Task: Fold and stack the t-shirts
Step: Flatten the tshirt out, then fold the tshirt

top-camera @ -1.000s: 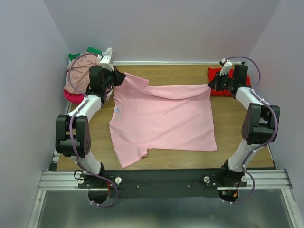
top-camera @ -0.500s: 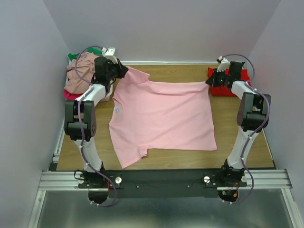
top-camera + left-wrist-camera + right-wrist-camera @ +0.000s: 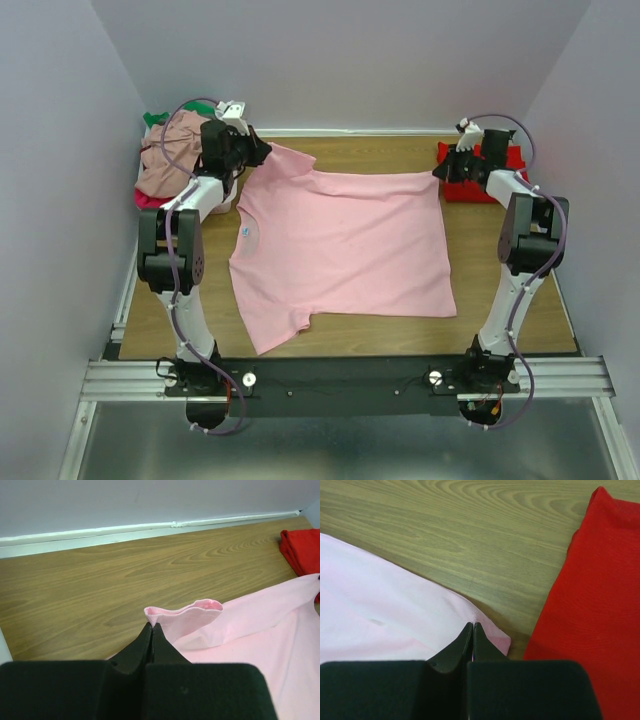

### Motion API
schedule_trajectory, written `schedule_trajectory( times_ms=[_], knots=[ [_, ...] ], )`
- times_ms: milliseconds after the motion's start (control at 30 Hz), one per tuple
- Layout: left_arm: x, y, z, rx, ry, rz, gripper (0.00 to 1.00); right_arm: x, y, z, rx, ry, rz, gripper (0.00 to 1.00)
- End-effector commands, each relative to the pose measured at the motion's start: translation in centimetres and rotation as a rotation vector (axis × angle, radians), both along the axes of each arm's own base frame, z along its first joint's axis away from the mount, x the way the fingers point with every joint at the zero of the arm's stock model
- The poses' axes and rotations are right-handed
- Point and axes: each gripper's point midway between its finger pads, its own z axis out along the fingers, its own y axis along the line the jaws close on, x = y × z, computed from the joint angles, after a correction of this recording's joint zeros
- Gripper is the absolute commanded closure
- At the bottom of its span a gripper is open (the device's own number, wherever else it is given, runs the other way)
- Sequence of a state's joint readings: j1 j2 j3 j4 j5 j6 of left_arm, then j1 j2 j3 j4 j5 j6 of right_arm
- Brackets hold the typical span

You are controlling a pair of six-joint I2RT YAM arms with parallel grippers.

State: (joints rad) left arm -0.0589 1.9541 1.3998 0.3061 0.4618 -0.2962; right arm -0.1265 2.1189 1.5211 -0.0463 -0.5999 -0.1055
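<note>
The light pink t-shirt lies spread flat over the middle of the table, its neck toward the table's left side and its hem toward the right side. Its small blue neck label shows near the collar. One sleeve points toward the table's near edge. The other sleeve, at the far left of the table, is raised off the wood.

The left claw is pinched tight on that raised sleeve. In the left wrist view its black fingers meet with no gap, and the sleeve's open cuff curls just past their tips.

The right claw is likewise closed narrow on the shirt's far hem corner.

A folded red t-shirt sits just beside that corner, at the table's far right corner. A heap of t-shirts, dusty rose on top with green and magenta showing, sits off the table's far left corner.
</note>
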Motion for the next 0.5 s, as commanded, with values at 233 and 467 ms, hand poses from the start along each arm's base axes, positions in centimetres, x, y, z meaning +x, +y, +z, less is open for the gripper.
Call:
schedule_trajectory(
  times_ms=[233, 467],
  knots=[
    [-4.1, 0.4, 1.2, 0.023, -0.046, -0.026, 1.0, -2.6, 0.1, 2.4, -0.027, -0.047, 0.035, 0.94],
    [-5.7, 0.5, 1.1, 0.022, -0.047, -0.021, 1.0, -4.8, 0.3, 2.9, -0.045, -0.051, 0.044, 0.94]
  ],
)
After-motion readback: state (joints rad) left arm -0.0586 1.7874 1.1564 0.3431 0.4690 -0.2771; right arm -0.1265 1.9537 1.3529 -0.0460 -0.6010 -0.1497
